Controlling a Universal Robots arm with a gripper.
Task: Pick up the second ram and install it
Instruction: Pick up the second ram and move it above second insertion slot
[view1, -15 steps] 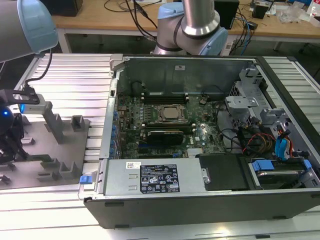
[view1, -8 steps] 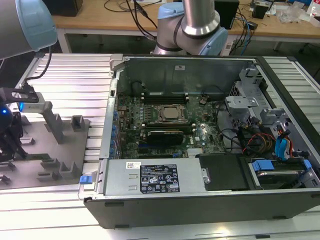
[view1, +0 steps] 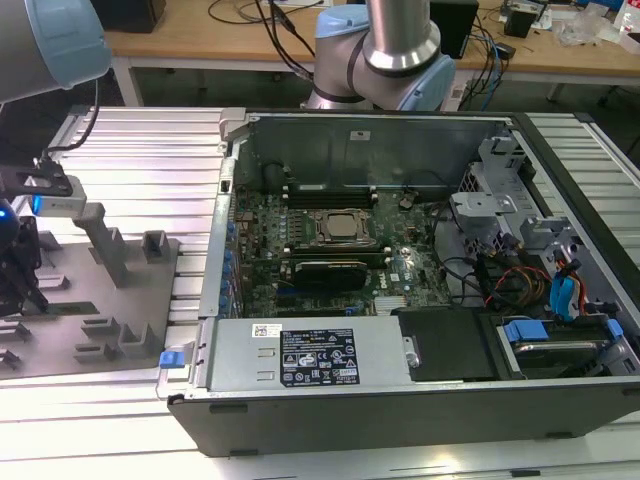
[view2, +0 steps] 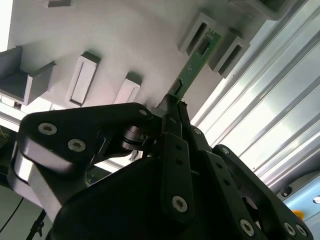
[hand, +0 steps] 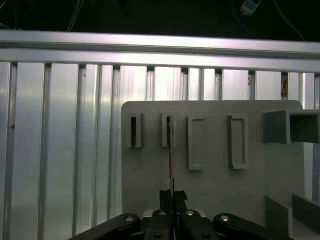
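Ram (view2: 192, 70) in pincer (view2: 173, 102), tray sockets (view2: 82, 79) alongside

The exterior view looks down on the open computer case (view1: 400, 385) and grey tray (view1: 150, 300). Both wrist views sit close above that tray.

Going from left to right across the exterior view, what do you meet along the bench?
Gripper, shut on the ram stick as the second wrist view shows → grey holder tray → processor socket in the open computer case → hard drive.
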